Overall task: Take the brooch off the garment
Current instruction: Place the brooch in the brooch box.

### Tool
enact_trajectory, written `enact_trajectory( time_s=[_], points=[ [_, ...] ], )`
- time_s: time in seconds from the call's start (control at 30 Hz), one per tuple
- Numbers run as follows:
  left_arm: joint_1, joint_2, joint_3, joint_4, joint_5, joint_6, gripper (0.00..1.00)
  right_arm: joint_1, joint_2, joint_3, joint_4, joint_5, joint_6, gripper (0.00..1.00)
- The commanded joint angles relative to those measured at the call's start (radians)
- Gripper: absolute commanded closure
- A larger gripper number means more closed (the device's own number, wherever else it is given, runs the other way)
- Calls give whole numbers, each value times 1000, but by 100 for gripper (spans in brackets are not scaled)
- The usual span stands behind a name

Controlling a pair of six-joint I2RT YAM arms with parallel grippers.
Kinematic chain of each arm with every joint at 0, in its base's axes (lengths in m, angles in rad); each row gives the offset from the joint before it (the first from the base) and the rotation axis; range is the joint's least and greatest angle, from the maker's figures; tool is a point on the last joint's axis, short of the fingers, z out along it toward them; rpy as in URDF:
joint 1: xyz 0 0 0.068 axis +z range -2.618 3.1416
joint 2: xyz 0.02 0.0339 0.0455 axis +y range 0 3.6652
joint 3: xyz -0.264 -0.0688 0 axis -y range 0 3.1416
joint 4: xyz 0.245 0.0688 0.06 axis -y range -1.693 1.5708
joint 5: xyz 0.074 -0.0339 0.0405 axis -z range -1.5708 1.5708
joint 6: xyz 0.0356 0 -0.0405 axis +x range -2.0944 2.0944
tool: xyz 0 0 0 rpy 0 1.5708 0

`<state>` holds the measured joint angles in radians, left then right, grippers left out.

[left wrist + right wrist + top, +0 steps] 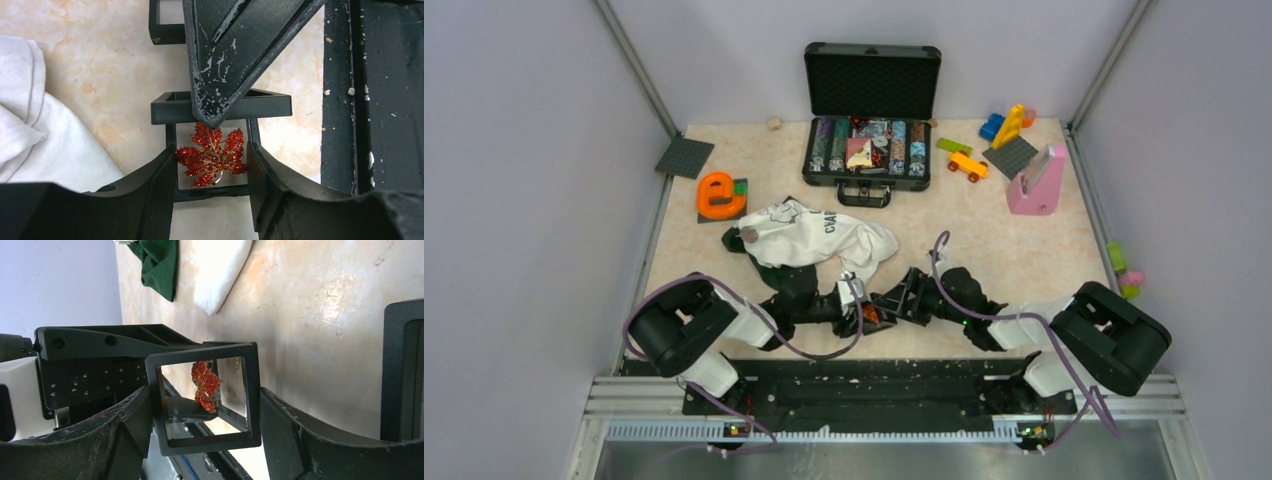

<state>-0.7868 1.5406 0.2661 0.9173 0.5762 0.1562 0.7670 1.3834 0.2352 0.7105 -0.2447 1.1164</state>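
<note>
The brooch (pixel 212 155) is a small glittering red maple leaf; it also shows in the right wrist view (pixel 205 385) and as an orange speck in the top view (pixel 869 316). It sits inside an open black display frame (pixel 205 445) with clear film. My left gripper (pixel 211 152) is closed on the leaf, whose tips touch both pads. My right gripper (pixel 205 407) is shut on the frame's sides, and one of its fingers (pixel 225 60) reaches down onto the frame (pixel 220 107). The white and dark green garment (pixel 814 238) lies crumpled just beyond both grippers, apart from the brooch.
An open black chip case (pixel 869 150) stands at the back. An orange letter "e" (pixel 717 195) is at the left. An orange toy car (pixel 967 165), bricks and a pink holder (pixel 1037 180) are at the back right. The black base rail (pixel 874 385) runs along the near edge.
</note>
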Motion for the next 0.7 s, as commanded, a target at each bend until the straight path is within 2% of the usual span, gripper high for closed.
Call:
enact_trajectory(
  time_s=[0.0,0.3,0.53,0.67],
  points=[
    [-8,3,36,12,17,21,74,-11,-13,-13,47,-4,-4,62],
    [-10,25,54,-1,18,24,73,-11,1,-17,71,-11,3,62],
    [-13,41,65,-20,23,28,61,-11,-2,-23,80,-9,8,62],
    [-16,41,68,-28,16,31,51,-11,-5,-27,79,-7,7,62]
  ],
)
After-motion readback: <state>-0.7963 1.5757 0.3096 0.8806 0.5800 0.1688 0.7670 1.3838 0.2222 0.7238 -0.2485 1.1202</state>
